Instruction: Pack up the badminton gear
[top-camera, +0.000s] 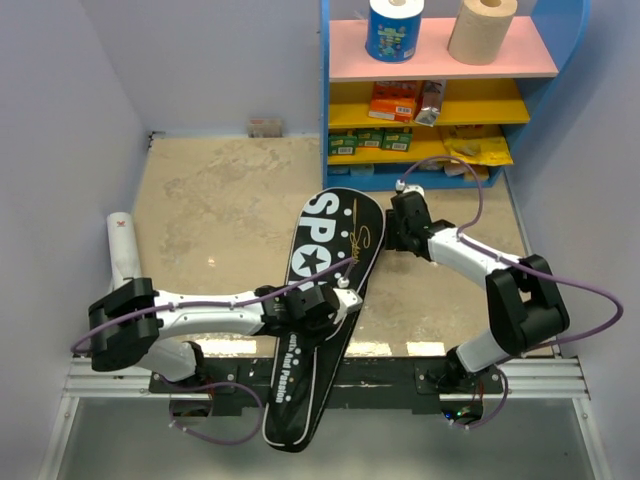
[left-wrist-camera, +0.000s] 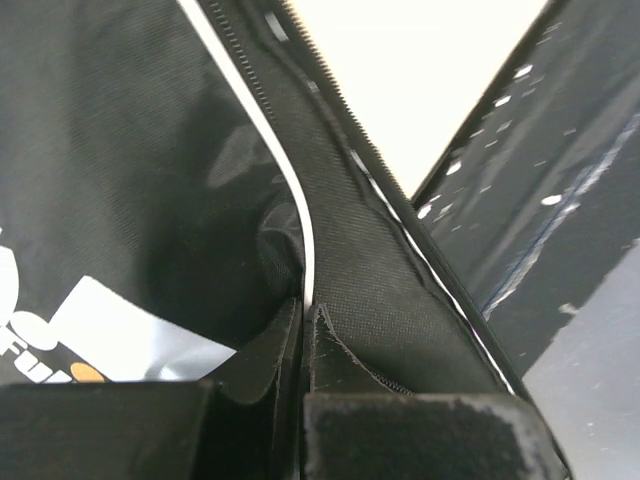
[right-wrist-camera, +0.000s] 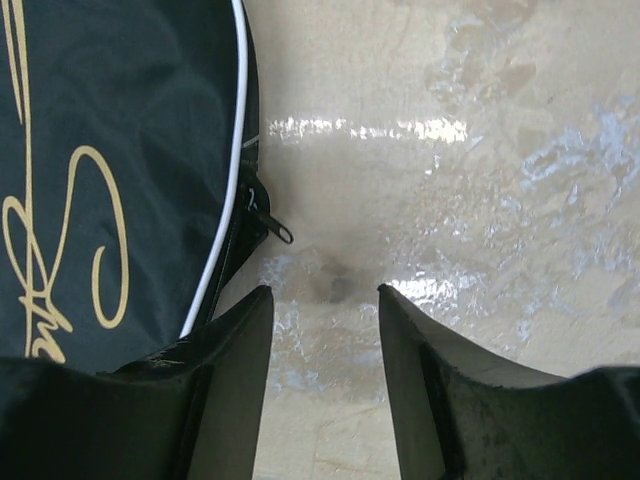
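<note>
The black racket-shaped cover (top-camera: 340, 225) lettered in white lies slanted across the table's middle, its narrow end hanging past the near edge. My left gripper (top-camera: 345, 290) is shut on the cover's right edge. In the left wrist view its fingers (left-wrist-camera: 305, 325) pinch the white-piped seam of the cover (left-wrist-camera: 120, 150) beside the zip teeth. My right gripper (top-camera: 392, 238) hovers just right of the cover's round end. It is open over bare table (right-wrist-camera: 325, 295), with the cover (right-wrist-camera: 120, 120) and its zip pull (right-wrist-camera: 272, 228) just left of the fingers. A long white tube (top-camera: 124, 250) lies at the far left.
A blue shelf unit (top-camera: 325, 120) stands at the back right, holding paper rolls (top-camera: 482, 28) and orange and yellow packets (top-camera: 395, 100). Walls close in the table on the left and right. A small object (top-camera: 265, 127) sits against the back wall.
</note>
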